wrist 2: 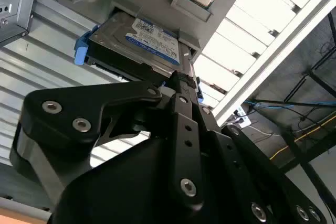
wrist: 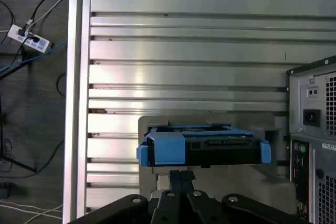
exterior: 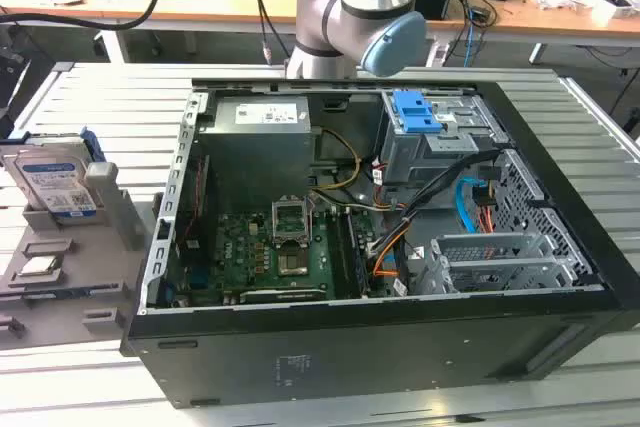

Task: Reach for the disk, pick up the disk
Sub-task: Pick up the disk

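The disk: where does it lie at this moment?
The disk rests on the grey holder at the exterior view's left, outside the open computer case, with the processor chip close beside it.

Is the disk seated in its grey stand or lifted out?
Seated. The silver-grey metal hard drive with blue side frame leans tilted in the grey plastic stand in the exterior view; both wrist views show it there.

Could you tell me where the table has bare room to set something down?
Bare slats lie beyond the disk, between the table's edge rail and the case. A strip runs behind the case too. The fixture holding the disk is crowded.
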Robot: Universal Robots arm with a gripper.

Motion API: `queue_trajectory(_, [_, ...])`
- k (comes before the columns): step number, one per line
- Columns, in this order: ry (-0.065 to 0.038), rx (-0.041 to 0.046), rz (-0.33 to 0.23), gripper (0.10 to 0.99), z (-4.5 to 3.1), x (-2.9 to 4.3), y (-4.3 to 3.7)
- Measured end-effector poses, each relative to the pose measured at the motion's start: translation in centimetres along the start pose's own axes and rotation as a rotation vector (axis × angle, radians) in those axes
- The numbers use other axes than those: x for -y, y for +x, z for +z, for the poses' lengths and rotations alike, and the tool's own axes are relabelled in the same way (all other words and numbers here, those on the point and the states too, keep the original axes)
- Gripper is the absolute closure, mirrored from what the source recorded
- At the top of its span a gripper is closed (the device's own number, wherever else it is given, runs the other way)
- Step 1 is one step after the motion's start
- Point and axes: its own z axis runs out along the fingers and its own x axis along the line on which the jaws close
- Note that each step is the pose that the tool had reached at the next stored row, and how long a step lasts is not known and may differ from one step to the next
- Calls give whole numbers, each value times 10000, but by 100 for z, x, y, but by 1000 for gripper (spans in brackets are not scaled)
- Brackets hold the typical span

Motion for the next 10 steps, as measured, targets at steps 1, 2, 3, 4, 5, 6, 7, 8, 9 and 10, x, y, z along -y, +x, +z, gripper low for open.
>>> queue_trajectory(1, [0, -2, -43, 980, 0, 0, 0])
queue_trajectory(2, [0, -9, -215, 980, 0, 0, 1])
queue_trajectory(3, [0, -19, -514, 980, 0, 0, 0])
queue_trajectory(4, [0, -22, -594, 980, 0, 0, 0])
queue_trajectory(5, [0, -25, -674, 980, 0, 0, 0])
queue_trajectory(6, [1, -30, -770, 980, 0, 0, 0])
queue_trajectory(7, [0, -32, -844, 980, 0, 0, 0])
queue_trajectory(8, [0, -37, -956, 980, 0, 0, 0])
queue_trajectory(9, [0, -39, -1038, 980, 0, 0, 0])
queue_trajectory(10, [1, -43, -1129, 980, 0, 0, 0])
